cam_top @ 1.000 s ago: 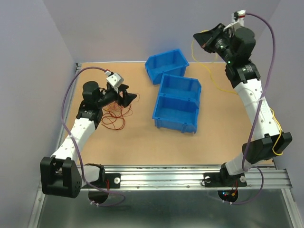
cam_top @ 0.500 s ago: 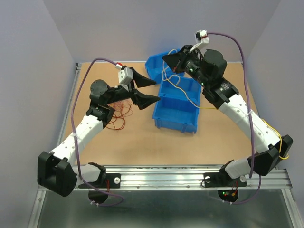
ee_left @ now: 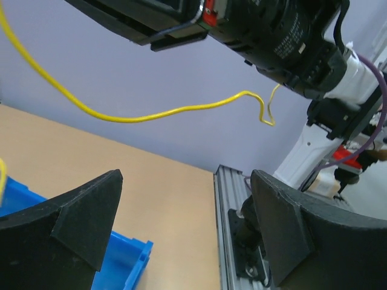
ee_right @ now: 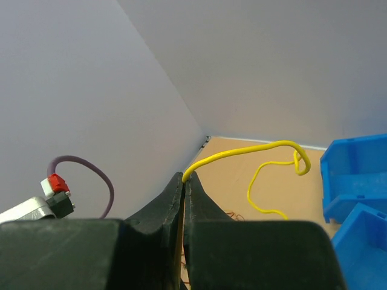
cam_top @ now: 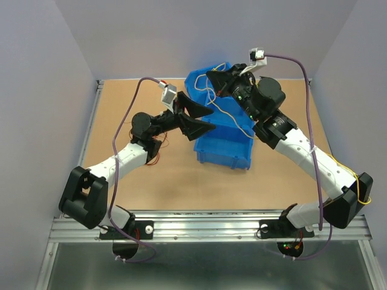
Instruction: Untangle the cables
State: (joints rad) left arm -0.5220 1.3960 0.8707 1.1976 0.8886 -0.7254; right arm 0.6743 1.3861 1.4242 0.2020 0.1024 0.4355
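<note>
Left gripper (ee_left: pixel 184 193) spread wide, empty — right gripper (ee_right: pixel 184 180) pinched tight on yellow cable (ee_right: pixel 230 153), above blue bins (cam_top: pixel 224 151).

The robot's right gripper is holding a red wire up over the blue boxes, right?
Not quite. The right gripper is holding a yellow wire, not a red one, up over the blue boxes. The right wrist view shows its colour clearly.
</note>
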